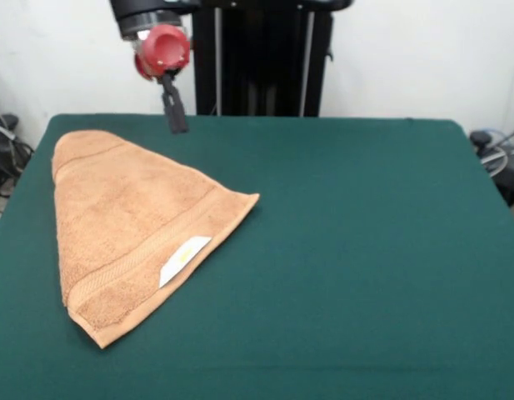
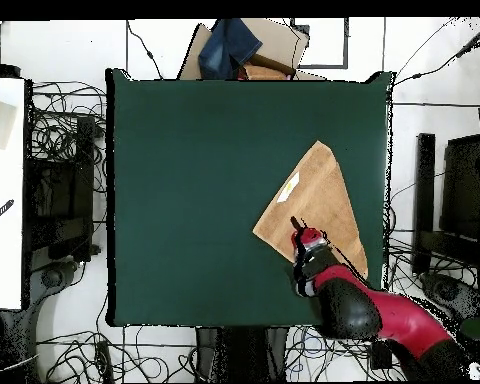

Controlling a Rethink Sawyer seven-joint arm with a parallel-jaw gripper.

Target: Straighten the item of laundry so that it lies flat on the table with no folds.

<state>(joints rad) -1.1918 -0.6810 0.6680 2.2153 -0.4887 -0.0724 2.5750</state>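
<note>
The item of laundry (image 1: 132, 217) is a light orange-tan towel folded over into a rough triangle on the left part of the green table (image 1: 365, 250). A white label (image 1: 184, 259) with a yellow mark lies on its near folded edge. My gripper (image 1: 174, 112) hangs high above the towel's far part. Its dark fingers are pressed together, shut on nothing. In the overhead view the towel (image 2: 324, 195) lies near the table's (image 2: 194, 200) right edge. There the gripper (image 2: 296, 226) is over the towel's lower part.
A cardboard box holding blue cloth (image 2: 239, 48) sits past the table's top edge in the overhead view. Cables and dark equipment (image 2: 59, 200) surround the table on the floor. A white surface (image 2: 2, 190) stands at the left.
</note>
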